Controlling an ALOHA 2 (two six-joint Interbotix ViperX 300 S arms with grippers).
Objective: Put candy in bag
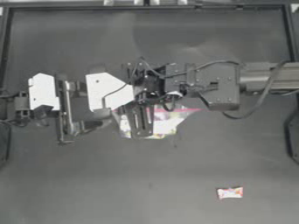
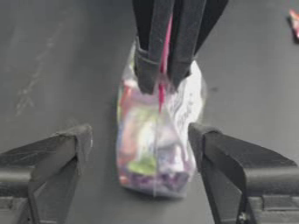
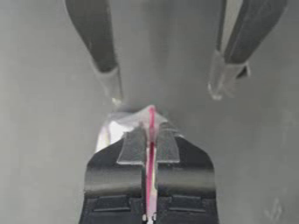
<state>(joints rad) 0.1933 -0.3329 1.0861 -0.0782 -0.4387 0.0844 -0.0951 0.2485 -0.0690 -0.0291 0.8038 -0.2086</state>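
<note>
From above, the bag (image 1: 153, 123) lies near the middle of the dark worktop (image 1: 88, 183), its pink seal strip along its far edge. The right gripper (image 1: 140, 120) reaches in from the right and sits over the bag, and the left gripper (image 1: 125, 111) comes in from the left, just beside it; the two arms crowd the bag from both sides. The candy (image 1: 230, 192) lies alone on the worktop, well apart from the bag, toward the lower right, with bare surface all round it. A raised rim (image 1: 146, 6) runs along the far edge of the worktop, and wide bare room lies between it and the arms.

In the left wrist view, the left gripper (image 2: 140, 153) has its fingers (image 2: 234, 170) spread wide on either side of the bag (image 2: 154, 148), not touching it. At the bag's far end the right gripper (image 2: 165, 74) pinches the pink strip. The candy (image 2: 293, 22) shows far off at the picture's edge.

In the right wrist view, the right gripper (image 3: 150, 144) is clamped narrow on the pink strip of the bag (image 3: 116, 124), which stands up between its fingers (image 3: 132, 146). Beyond it the left gripper (image 3: 169, 92) hangs with fingers far apart, bare worktop (image 3: 41, 131) between them
</note>
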